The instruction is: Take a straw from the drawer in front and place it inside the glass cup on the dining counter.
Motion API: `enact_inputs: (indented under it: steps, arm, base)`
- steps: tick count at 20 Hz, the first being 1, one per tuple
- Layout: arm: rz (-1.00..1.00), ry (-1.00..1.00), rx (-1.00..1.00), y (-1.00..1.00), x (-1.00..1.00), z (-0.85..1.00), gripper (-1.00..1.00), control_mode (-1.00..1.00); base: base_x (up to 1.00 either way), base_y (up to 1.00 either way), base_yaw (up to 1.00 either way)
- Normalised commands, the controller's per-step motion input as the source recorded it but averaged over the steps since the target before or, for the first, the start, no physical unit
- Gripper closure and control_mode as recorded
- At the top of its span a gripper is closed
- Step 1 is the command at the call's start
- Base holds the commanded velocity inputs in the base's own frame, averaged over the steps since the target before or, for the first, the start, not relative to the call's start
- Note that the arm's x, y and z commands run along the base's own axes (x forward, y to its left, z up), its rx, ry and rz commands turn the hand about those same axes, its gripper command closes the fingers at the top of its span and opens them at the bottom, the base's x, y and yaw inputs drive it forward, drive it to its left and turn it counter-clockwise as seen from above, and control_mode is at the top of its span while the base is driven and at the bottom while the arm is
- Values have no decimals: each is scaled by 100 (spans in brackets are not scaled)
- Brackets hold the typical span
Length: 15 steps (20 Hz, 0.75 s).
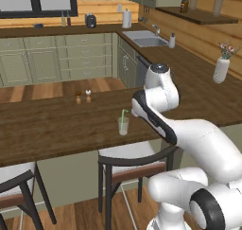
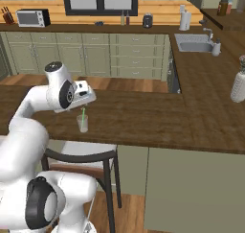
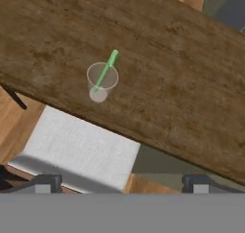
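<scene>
The straw (image 3: 105,72), a thin light-green stick, stands slanted inside the glass cup (image 3: 101,83), its lower end at the cup's base and its upper part leaning over the rim. The cup is a small clear tumbler, slightly tapered, with a round pale bottom seen through its wall. It stands upright on the tabletop (image 3: 167,69), a long slab of dark brown wood grain with mottled streaks, close to the near edge and above a stool (image 1: 130,160) with a flat pale seat and a curved black frame. The tool (image 3: 122,181) hangs over that near edge, apart from the cup, its two small dark tips spread wide with nothing between them. Farther along the tabletop, toward its far edge, stand two small shakers (image 1: 83,96), one brown and one white. Near the right end stands a white vase (image 1: 220,69) with flowers.
</scene>
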Motion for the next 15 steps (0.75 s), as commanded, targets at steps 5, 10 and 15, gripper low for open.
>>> enact_inputs:
  steps: [5,10,15]
  arm:
    - [0,5,9,-80,-87,61,-100,-100]
    - [-5,5,2,-95,-44,14,-100,-100]
    - [-11,1,0,-96,-3,0,-100,-100]
  base:
    - [0,0,0]
    - [0,0,0]
    - [0,0,0]
